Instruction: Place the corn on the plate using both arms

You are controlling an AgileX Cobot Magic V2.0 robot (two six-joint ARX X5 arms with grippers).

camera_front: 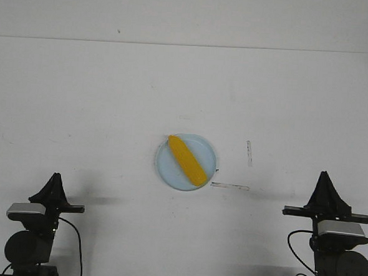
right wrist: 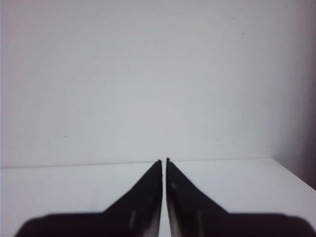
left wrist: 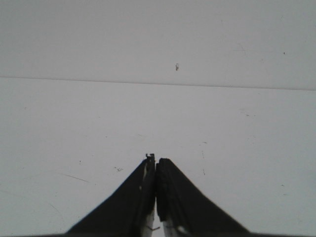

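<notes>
corn (camera_front: 187, 159) on plate (camera_front: 187, 162), front view only

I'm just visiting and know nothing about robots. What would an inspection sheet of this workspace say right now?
Surface: white table, faint scuffs, two dark marks right of the plate.
Job's things: corn lies diagonally on the plate.
Clutter: nothing seen.
End effectors: left end effector shut, empty; right end effector shut, empty; both near the table's front edge, apart from the plate.
Cables: black cables at both arm bases.
Surroundings: plain white wall.
</notes>
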